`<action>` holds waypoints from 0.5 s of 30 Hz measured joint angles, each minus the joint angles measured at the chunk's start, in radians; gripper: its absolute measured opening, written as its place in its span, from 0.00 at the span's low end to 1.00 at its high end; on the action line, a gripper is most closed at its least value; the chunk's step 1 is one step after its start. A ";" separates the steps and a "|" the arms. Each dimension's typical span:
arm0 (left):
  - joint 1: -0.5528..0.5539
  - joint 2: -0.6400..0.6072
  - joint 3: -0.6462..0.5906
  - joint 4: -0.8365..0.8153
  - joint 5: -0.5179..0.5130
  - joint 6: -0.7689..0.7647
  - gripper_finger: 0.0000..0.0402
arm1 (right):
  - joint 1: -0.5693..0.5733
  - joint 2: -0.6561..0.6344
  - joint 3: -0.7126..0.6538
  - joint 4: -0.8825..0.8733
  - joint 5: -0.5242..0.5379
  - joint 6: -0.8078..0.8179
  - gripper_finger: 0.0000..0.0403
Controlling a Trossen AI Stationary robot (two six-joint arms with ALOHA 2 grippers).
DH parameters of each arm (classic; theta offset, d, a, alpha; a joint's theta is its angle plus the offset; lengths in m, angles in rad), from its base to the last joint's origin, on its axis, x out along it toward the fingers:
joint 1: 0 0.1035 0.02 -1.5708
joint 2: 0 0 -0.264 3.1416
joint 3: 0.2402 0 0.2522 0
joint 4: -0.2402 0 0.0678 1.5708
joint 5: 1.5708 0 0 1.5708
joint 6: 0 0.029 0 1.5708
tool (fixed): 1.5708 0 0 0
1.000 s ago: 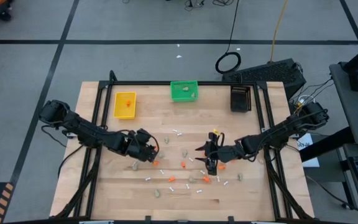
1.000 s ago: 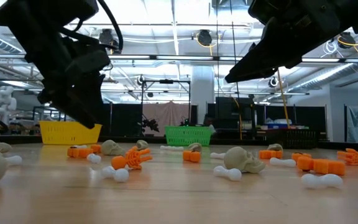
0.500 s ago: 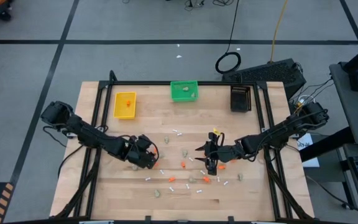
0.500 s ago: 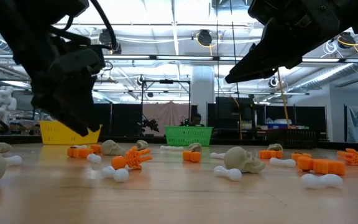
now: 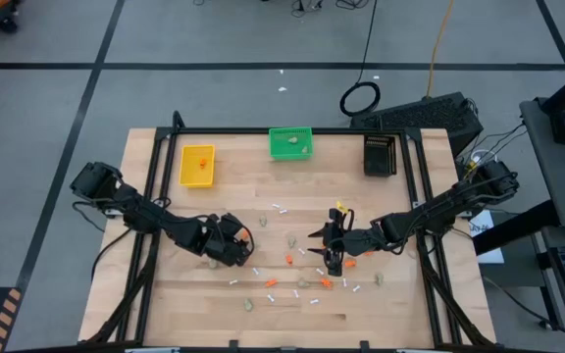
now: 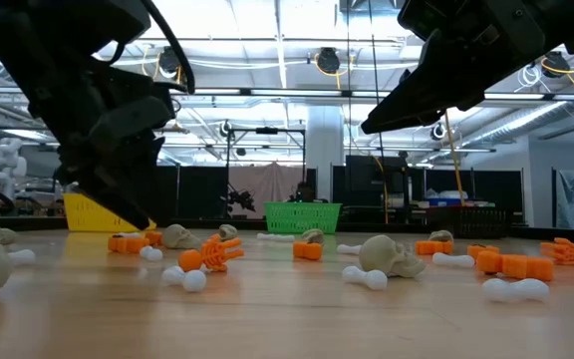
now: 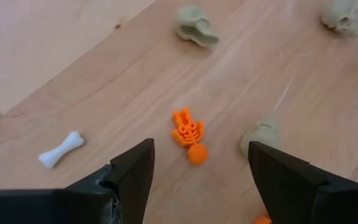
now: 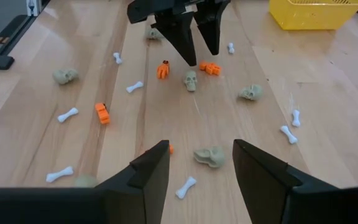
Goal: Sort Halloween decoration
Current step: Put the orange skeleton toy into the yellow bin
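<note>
**Left gripper poised over an orange skeleton hand, right gripper waiting mid-table**

While the pale wooden table (image 5: 165, 294) lies strewn with small Halloween pieces, the left gripper (image 5: 235, 247) sits low over the left-centre of the high view, its 2 dark fingers (image 7: 132, 177) spread wide with nothing between them. Straight ahead of those fingers, in the left wrist view, lies a tiny bright orange plastic skeleton (image 7: 189, 132) hand flat on the wood, its round wrist end towards the camera. A beige-grey rounded skull (image 7: 261, 132) rests just beside it, a thin white bone-shaped stick (image 7: 59, 149) lies apart on the other side, and 2 more skulls sit farther off, one (image 7: 195, 26) near the upper middle of that frame.

At the centre of the high view the right gripper (image 5: 333, 257) hangs over the scatter, its fingers (image 8: 149, 177) held apart and empty. Before them in the right wrist view lie a beige skull (image 8: 209, 156), white sticks and orange bits, with the left gripper (image 8: 188, 28) pointing down at the top of the frame.

Along the upper edge of the table in the high view stand 3 small rectangular bins: a yellow bin (image 5: 197, 165) with an orange bit inside, a green bin (image 5: 290, 143) holding beige pieces, and a black bin (image 5: 380, 155).
</note>
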 joint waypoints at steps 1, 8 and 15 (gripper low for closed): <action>0.000 0.000 0.000 0.000 -0.002 0.002 0.64 | 0.000 0.000 0.000 0.000 0.000 0.000 0.40; 0.000 0.000 0.000 -0.002 -0.033 0.033 0.64 | 0.000 0.000 0.000 0.000 0.000 0.000 0.40; 0.000 0.025 0.000 -0.007 -0.035 0.028 0.64 | 0.000 0.000 0.000 0.000 0.000 0.000 0.40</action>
